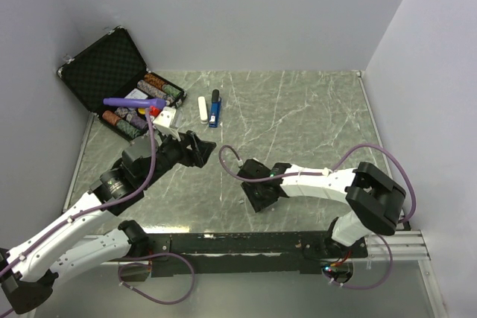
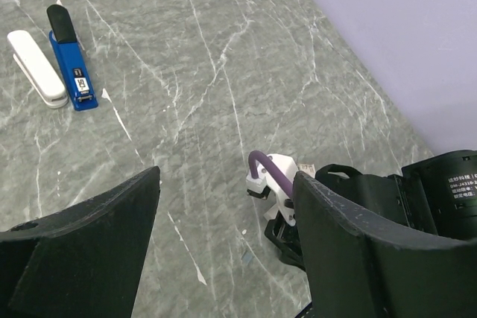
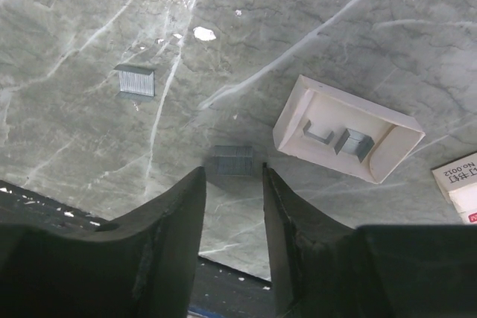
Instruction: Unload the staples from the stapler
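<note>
Overhead looks down; wrist cameras skim the table (image 1: 298, 109).

- Green marbled stone tabletop (image 1: 313, 109): carries every item below.
- Open black hard-shell case (image 1: 100, 65): at the far left corner; rows of round poker chips (image 1: 160, 86) lie in it.
- Small blue-and-black hand stapler (image 1: 215, 109): flat near the far edge, left of centre, right of the case.
- White plastic bar (image 1: 203, 109): just beside the stapler, on its left, parallel.
- Short grey metal staple strip (image 3: 234, 161): flat on the tabletop, left of a shallow white cardboard tray (image 3: 335, 106) in the right wrist view.
- Second, matching strip (image 3: 136, 80): apart, farther left.
</note>
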Available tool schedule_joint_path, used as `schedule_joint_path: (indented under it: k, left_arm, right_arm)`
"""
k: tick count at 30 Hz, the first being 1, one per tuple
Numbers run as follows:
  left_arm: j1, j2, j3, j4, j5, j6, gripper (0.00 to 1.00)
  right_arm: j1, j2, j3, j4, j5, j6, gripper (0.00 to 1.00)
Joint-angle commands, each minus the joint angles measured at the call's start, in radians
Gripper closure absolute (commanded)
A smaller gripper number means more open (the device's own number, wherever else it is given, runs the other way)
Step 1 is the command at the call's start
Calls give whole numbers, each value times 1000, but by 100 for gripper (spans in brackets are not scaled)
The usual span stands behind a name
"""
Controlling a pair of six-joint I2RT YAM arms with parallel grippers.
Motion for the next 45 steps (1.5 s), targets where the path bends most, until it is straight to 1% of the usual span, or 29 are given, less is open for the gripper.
schedule_joint_path:
  k: [1, 9, 19, 23, 24, 27, 29, 37, 45]
  left_arm:
    - [-3, -5, -2, 27, -13, 13, 24]
    - [-3, 7, 0, 33, -7, 13, 23]
    - [-3, 7, -8, 34, -10, 10, 23]
    - [-3, 7, -8, 37, -7, 9, 23]
    - [-4, 6, -11, 39, -5, 7, 23]
    - [-3, 7, -10, 40, -2, 7, 23]
    - [-3, 9, -10, 40, -1, 7, 23]
    - [-3, 6, -14, 37, -2, 4, 23]
    - [-3, 7, -13, 36, 1, 6, 23]
  right_arm:
    - [14, 13, 26, 12, 15, 8, 58]
    - [23, 16, 32, 7, 25, 10, 66]
    - [40, 6, 50, -14, 40, 7, 78]
    - [46, -21, 54, -31, 46, 10, 79]
    - [46, -27, 55, -36, 51, 12, 78]
    - [46, -42, 61, -56, 66, 13, 65]
    - [47, -47, 66, -66, 81, 12, 61]
    - [46, -19, 86, -96, 121, -19, 56]
    - [21, 8, 73, -53, 117, -42, 53]
